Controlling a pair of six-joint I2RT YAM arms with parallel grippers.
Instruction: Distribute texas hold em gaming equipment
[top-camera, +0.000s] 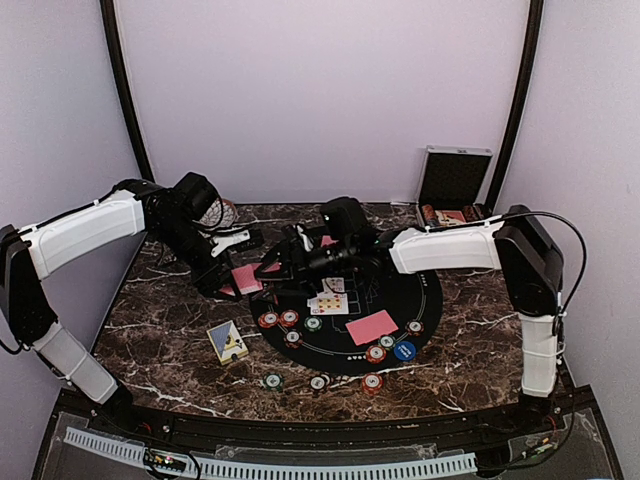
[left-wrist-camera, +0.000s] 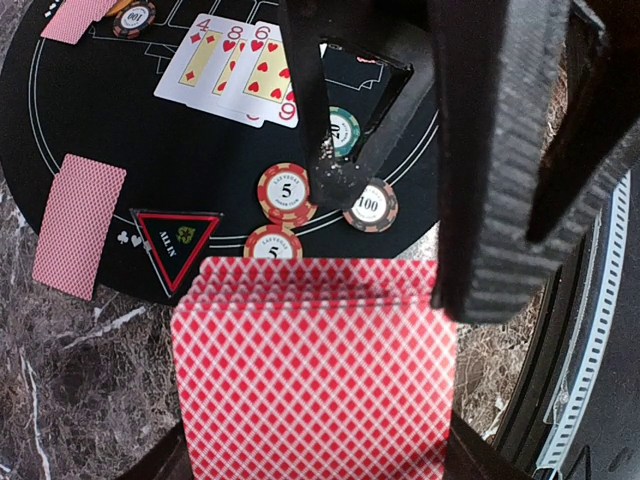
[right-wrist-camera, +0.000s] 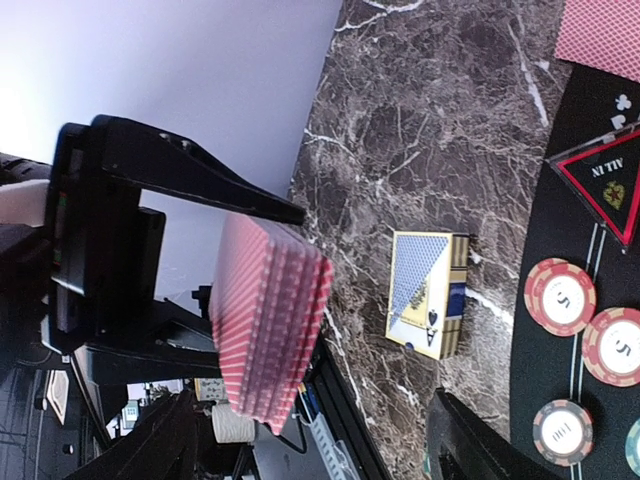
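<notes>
My left gripper (left-wrist-camera: 315, 445) is shut on a fanned deck of red-backed cards (left-wrist-camera: 315, 365), held above the table's left part (top-camera: 245, 277). My right gripper (top-camera: 283, 260) is open and reaches left toward that deck. In the left wrist view one of its fingers (left-wrist-camera: 495, 170) overlaps the deck's far right corner. In the right wrist view the deck (right-wrist-camera: 268, 325) stands edge-on near the left finger (right-wrist-camera: 160, 440). Three face-up cards (left-wrist-camera: 240, 70) and three face-down cards (top-camera: 372, 327) (left-wrist-camera: 78, 225) lie on the black round mat (top-camera: 425, 300). Poker chips (left-wrist-camera: 287, 193) lie on and around it.
A blue and gold card box (top-camera: 228, 341) lies on the marble left of the mat. A red triangular all-in marker (left-wrist-camera: 177, 237) sits on the mat's edge. The silver case (top-camera: 455, 180) stands open at the back right. A patterned bowl (top-camera: 225, 213) is behind the left gripper.
</notes>
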